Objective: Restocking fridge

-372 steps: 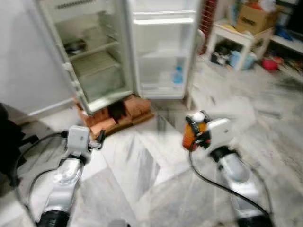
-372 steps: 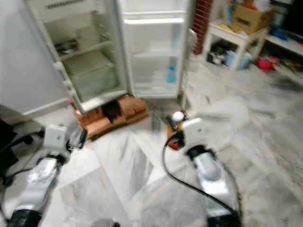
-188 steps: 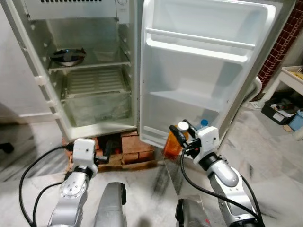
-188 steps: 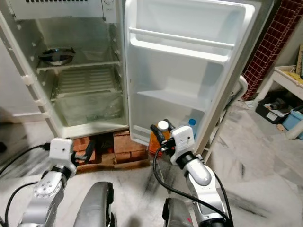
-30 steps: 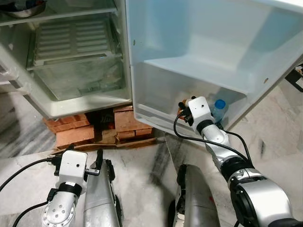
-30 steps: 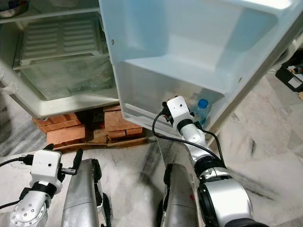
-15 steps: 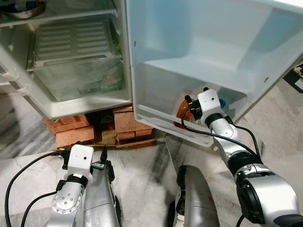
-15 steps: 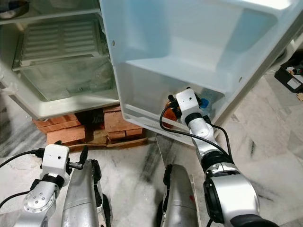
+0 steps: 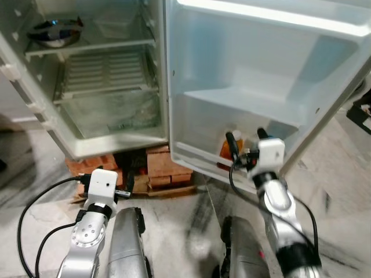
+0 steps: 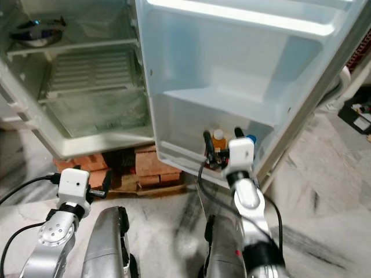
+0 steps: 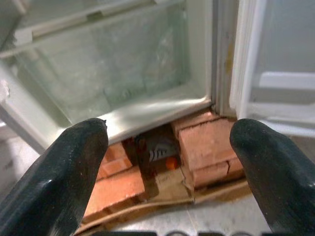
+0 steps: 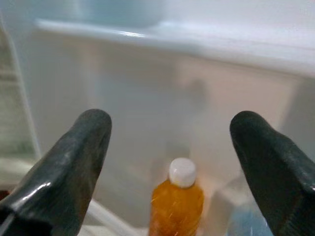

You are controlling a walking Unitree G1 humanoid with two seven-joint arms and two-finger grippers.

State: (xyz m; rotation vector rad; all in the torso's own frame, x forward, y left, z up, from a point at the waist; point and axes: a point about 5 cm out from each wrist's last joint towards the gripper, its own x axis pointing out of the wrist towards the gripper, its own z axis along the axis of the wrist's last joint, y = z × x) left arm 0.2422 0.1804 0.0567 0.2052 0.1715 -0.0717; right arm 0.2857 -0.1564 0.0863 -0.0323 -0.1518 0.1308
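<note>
No text, label or number is readable — anywhere.

Right gripper [image 9: 247, 146] reaches forward, fingers spread; left gripper [image 11: 167, 172] hangs low, fingers apart.

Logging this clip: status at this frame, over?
Right gripper open, clear of the orange bottle. Bottle upright in the fridge door's bottom shelf, beside a blue-capped bottle. Left gripper open, idle by the bricks.
</note>
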